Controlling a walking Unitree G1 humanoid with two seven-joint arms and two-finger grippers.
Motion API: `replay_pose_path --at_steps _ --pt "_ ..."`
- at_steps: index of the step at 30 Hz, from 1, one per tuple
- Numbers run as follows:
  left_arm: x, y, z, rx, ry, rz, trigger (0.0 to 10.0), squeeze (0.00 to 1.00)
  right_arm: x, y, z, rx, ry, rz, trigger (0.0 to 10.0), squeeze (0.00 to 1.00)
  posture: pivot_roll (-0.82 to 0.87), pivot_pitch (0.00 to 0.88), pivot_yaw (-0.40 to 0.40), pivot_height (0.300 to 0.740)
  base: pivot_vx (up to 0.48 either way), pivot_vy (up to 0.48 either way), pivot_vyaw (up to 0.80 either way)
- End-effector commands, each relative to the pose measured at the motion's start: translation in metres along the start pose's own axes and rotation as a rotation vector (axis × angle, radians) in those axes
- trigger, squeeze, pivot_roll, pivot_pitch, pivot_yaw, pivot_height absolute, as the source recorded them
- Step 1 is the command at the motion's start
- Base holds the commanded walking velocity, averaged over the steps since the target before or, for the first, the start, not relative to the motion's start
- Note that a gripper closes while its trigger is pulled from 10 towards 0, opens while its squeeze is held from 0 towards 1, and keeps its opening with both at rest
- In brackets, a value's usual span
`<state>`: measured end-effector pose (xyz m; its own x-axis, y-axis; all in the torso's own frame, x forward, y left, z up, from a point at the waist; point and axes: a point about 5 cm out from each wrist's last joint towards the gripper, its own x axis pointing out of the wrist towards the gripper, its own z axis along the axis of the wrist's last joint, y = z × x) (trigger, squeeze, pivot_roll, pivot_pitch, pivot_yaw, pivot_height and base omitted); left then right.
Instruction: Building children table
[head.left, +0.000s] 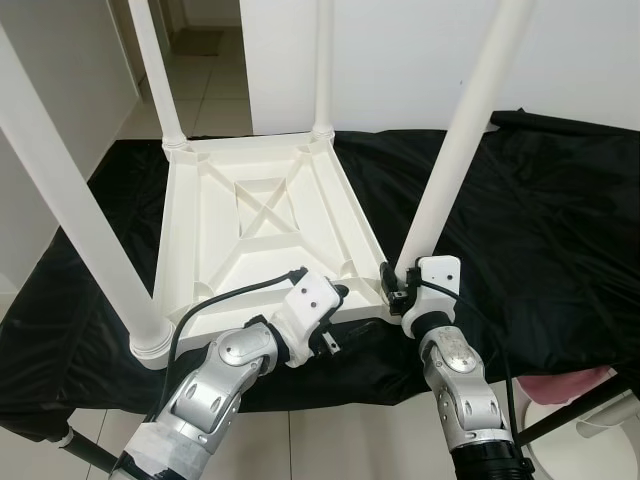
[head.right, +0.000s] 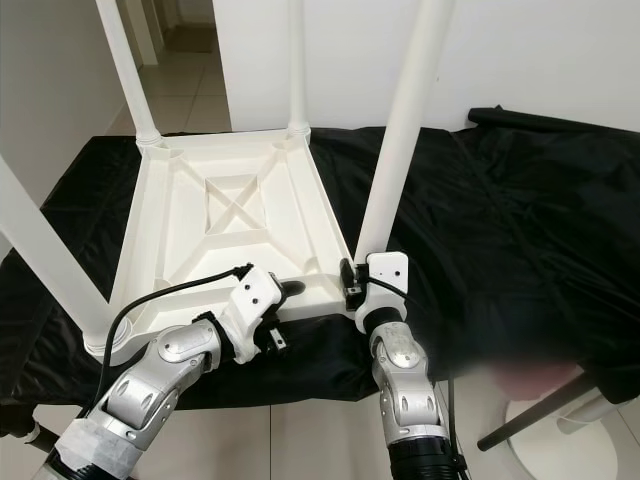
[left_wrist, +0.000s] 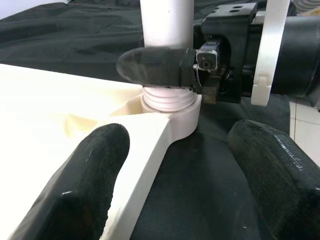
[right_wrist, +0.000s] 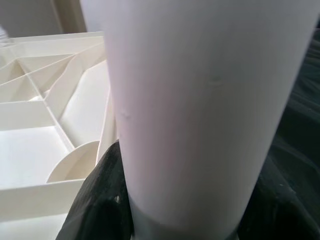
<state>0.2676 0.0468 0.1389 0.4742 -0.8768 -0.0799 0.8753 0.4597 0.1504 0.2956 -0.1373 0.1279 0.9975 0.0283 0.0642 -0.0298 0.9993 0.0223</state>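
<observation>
The children's table (head.left: 262, 225) lies upside down on a black cloth (head.left: 540, 220), its ribbed underside facing up and all four legs standing in their corner sockets. The step in hand appears to be seating the near right leg (head.left: 452, 160).

1. Your right pincer (head.left: 397, 290) is clamped around the base of that leg, just above its socket collar (left_wrist: 167, 102); the right wrist view shows the white tube held between the black fingers. Keep this grip low so that your force runs straight into the socket.
2. Your left pincer (head.left: 335, 300) is spread open, one finger (left_wrist: 85, 185) over the tabletop's near edge, the other over the cloth. Close it on that edge to brace the table before you twist or press.
3. Drive the leg along its own axis. A sideways push is likely to tip the table or drag it on the cloth.

The cloth is creased and probably slippery. Pale floor tiles (head.left: 200, 90) and white walls surround the work; a doorway opens behind, and a white object (head.left: 590, 440) stands near your right arm.
</observation>
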Motion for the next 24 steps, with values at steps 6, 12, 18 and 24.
replay_pose_path --at_steps 6,12,18,24 --pt "-0.004 0.005 0.000 0.003 0.010 0.013 10.0 0.00 -0.007 0.016 -0.014 0.059 0.079 -0.032 10.0 0.73 -0.03 0.007 0.017 0.740 0.000 0.000 0.00" --pt "-0.003 0.005 0.000 0.003 0.011 0.010 10.0 0.00 -0.003 0.006 0.001 0.051 -0.012 0.085 10.0 1.00 -0.03 0.007 0.018 0.740 0.000 0.000 0.00" --pt "-0.004 0.002 0.000 0.003 0.010 0.003 10.0 0.00 -0.001 -0.019 0.008 0.016 -0.039 0.290 10.0 0.00 -0.03 0.006 0.015 0.740 0.000 0.000 0.00" --pt "-0.003 0.002 0.000 0.002 0.009 0.001 10.0 0.00 0.005 -0.031 0.010 -0.071 -0.025 0.418 10.0 0.00 -0.03 0.005 0.015 0.740 0.000 0.000 0.00"
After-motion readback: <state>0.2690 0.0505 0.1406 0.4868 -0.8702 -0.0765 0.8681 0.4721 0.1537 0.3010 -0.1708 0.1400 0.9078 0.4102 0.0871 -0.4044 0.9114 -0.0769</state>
